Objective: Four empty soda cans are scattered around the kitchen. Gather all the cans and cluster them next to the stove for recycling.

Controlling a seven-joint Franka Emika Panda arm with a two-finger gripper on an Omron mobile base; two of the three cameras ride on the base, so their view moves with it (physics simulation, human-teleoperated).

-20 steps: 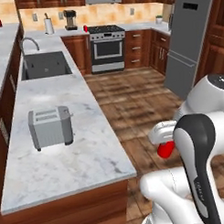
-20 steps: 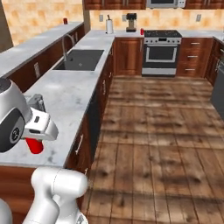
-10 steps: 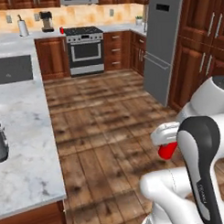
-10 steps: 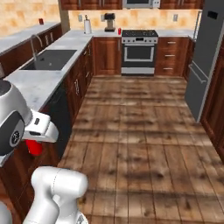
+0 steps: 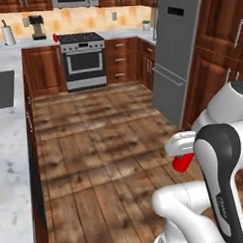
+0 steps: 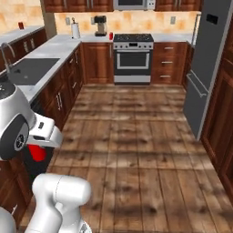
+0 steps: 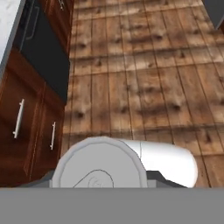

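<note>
Arm [image 5: 217, 174]: glossy white rounded shells, smooth and unmarked apart from small pale lettering on one dark link. Joint bands are black to charcoal, curved like straps. A grey disc cap closes one joint [image 6: 17, 141].

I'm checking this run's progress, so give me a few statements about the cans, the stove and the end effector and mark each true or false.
1. The end effector is shut on a red soda can. True.
2. Another red can stands on the counter just left of the stove. True.
3. The carried can is already set down beside the stove. False: it is held over the wood floor, well short of the stove.
4. A toaster stands on the stove. False: the cooktop is bare.
5. A coffee machine stands on the counter left of the stove. True.
</note>
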